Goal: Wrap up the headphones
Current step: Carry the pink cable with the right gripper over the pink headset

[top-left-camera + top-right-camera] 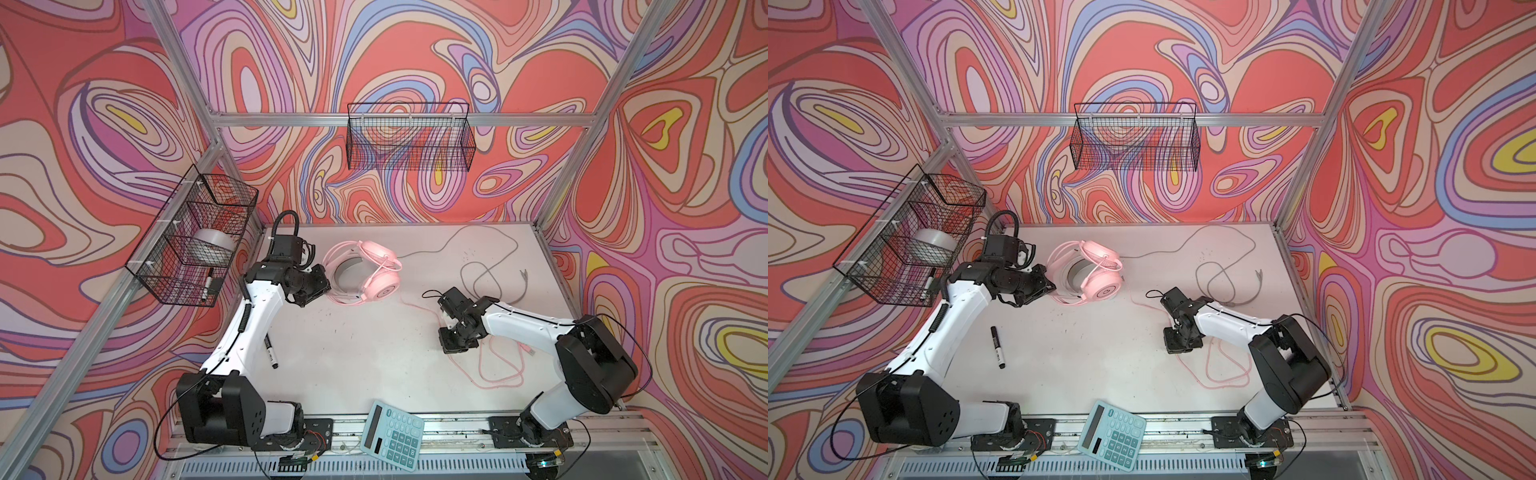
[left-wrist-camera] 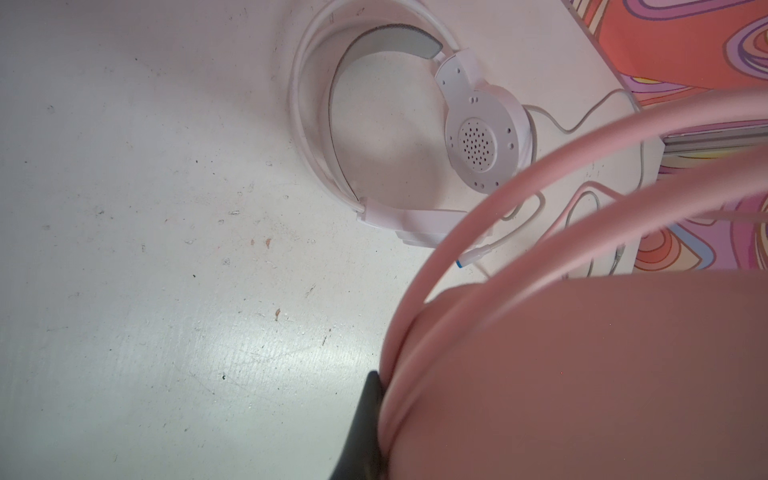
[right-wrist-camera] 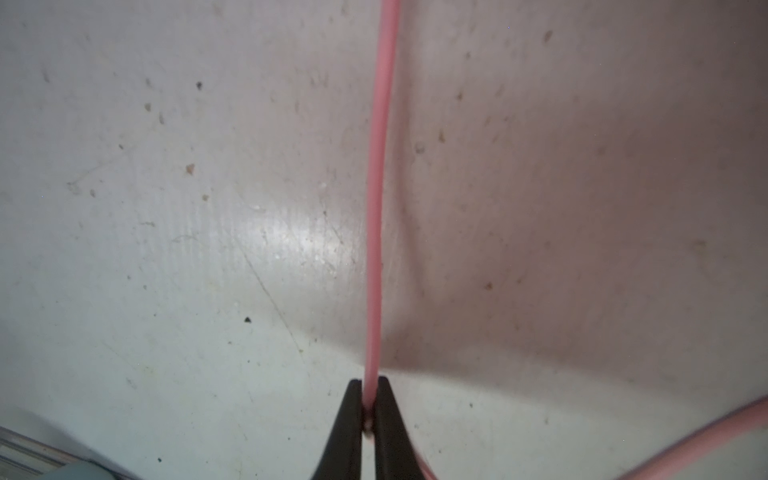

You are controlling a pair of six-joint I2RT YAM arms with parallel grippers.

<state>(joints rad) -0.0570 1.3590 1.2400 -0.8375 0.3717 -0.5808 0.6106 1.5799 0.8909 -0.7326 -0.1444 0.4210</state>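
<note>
Right gripper [image 3: 368, 395] is pinching the pink cable [image 3: 377, 187]; left gripper [image 1: 325, 286] is clamping the pink headset [image 1: 380, 274] near the table's [image 1: 353, 365] back edge. Light, even tension seems key.

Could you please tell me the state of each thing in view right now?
Left end effector: shut on pink headset.
Right end effector: shut on pink cable.
Pink cable: unwrapped, trailing loose.
White headset: lying flat under pink headset.
Grey cable: unwrapped, loose.
Marker: lying flat.
Calculator: face up.
</note>
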